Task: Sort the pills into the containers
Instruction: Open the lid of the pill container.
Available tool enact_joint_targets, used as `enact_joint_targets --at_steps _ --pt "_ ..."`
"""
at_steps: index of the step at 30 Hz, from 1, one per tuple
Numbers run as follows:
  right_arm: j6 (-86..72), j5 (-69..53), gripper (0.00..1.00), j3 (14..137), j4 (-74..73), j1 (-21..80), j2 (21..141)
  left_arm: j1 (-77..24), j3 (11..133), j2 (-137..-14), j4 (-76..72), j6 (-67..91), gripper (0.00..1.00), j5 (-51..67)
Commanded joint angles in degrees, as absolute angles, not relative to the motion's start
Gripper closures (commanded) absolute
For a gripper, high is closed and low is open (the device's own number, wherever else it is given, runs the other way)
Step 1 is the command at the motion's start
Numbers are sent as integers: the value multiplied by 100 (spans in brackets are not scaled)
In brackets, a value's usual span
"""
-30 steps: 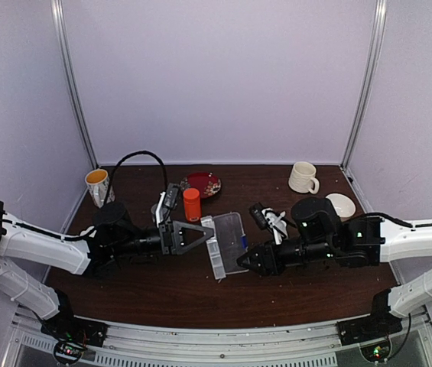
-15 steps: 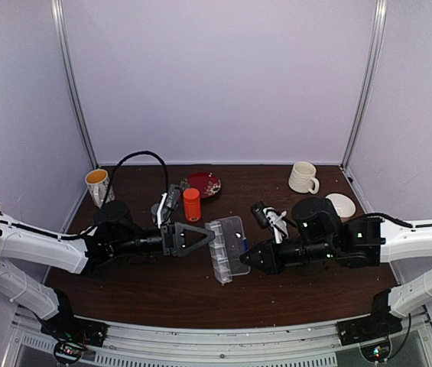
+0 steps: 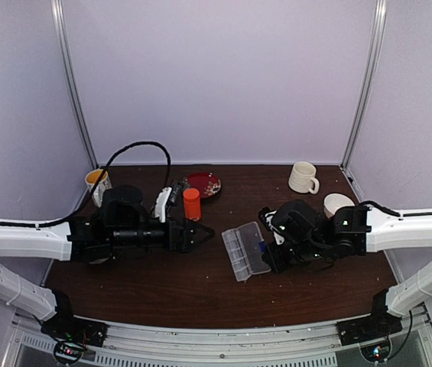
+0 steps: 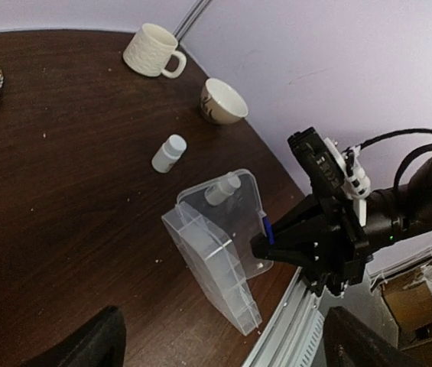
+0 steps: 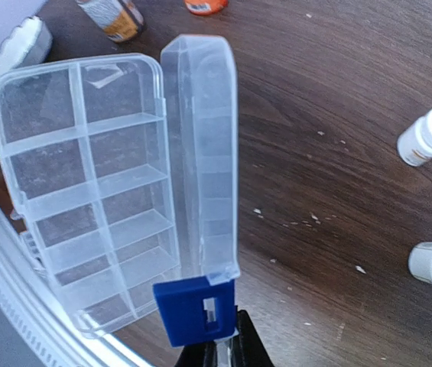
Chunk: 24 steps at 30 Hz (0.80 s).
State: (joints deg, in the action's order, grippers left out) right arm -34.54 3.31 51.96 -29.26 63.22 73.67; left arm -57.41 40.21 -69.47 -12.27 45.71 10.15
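Brown surface (image 3: 147, 287), closed in by pale walls, carried the work at this inspection. You had the organiser box (image 3: 246, 252) lying near the middle, a little towards your right arm, and it stood open. Its lid (image 5: 200, 153) was swung off the compartments (image 5: 86, 176), which showed nothing inside them in the right wrist view. A second earlier the same box lay further to the left, between both arms. The pale specks on the bare wood just beside the lid were only flecks, not pills, and no pills were sorted.

Your right pincer (image 3: 267, 257) was clamped narrow on the blue latch (image 5: 194, 310) at the end of the lid. A second earlier it was only arriving at that edge, with its jaws partly apart. Your left pincer (image 3: 203, 233) had let go and stayed roughly in place. Its jaws were spread wide, it held nothing, and it was well apart from the box, whereas earlier it sat against the box's left edge.

Two white bottles (image 5: 427, 136) sat near the box on its right side, and the orange bottle (image 3: 192, 204) stood just behind the left pincer.

Finding: the opening step appeared complete, and control of the box had passed to your right arm. Progress was judged early. The left pincer was free to start on the pills.
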Motion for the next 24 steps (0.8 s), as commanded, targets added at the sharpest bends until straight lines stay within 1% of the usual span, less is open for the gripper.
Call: enact_joint_targets --at_steps 1,4,6,8,10,11,12,17,20,22,23,24 --pt "-3431 1222 96 5682 -4107 6294 7912 -6068 4880 -7610 343 4260 11 400" --pt "-3452 1249 96 5812 -4250 6300 8160 -6283 5363 -8120 594 4429 15 273" --pt "-3467 1178 95 5806 -4207 6281 8213 -6334 5545 -8398 582 4618 21 355" --pt "-3485 1099 94 5766 -4158 6264 8222 -6357 5612 -8683 393 4764 30 573" --pt "-3499 1052 94 5761 -4164 6250 8262 -6369 5612 -8887 124 4918 45 772" --pt "-3505 1031 93 5757 -4168 6243 8288 -6364 5601 -8988 46 4980 50 867" --pt "-3507 1007 93 5757 -4173 6241 8305 -6371 5603 -9089 -165 5040 54 951" --pt "-3561 881 93 5702 -4046 6240 8326 -6377 5874 -9643 -252 5175 62 1269" --pt "-3580 840 93 5687 -4008 6233 8330 -6378 5959 -9809 -376 5211 71 1374" --pt "-3590 821 92 5691 -4011 6236 8341 -6376 5975 -9820 -378 5232 80 1326" --pt "-3607 790 92 5687 -4007 6232 8348 -6375 5983 -9811 -378 5240 83 1293" --pt "-3631 740 92 5680 -4001 6232 8349 -6379 5985 -9816 -399 5258 84 1277"
